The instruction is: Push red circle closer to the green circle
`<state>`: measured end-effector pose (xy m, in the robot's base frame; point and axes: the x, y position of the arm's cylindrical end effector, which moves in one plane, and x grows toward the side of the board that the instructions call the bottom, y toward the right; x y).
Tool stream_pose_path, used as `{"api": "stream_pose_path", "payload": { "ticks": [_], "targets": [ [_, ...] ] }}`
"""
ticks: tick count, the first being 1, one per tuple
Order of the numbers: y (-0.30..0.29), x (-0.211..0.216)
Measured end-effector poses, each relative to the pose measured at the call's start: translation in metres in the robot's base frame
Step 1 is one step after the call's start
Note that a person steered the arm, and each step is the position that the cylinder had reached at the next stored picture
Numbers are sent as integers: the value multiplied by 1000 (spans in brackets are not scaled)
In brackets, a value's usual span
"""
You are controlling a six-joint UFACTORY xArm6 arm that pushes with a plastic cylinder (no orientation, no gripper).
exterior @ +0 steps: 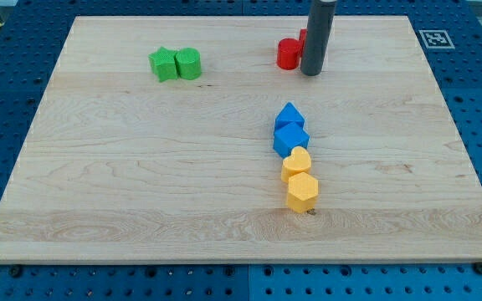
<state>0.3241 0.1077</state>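
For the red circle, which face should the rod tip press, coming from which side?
Press the red circle on its view's-right face, pushing toward the view's left, since the green circle lies that way. My tip already sits just right of it, slightly lower.

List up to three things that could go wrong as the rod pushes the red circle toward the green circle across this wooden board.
1. My tip sits right of the red circle block; an off-centre push may let it slip aside.
2. A second red block is partly hidden behind the rod and might get dragged along.
3. Overshooting could knock the green circle block and the touching green star block.
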Motion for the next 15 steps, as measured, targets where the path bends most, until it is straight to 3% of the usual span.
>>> {"api": "stream_pose_path", "payload": {
  "ticks": [2, 4, 5, 9, 11, 15],
  "targets": [
    [-29, -30],
    [-48, -22],
    [-48, -57],
    [-93, -18],
    [-74, -15],
    [-115, -13]
  ]
}}
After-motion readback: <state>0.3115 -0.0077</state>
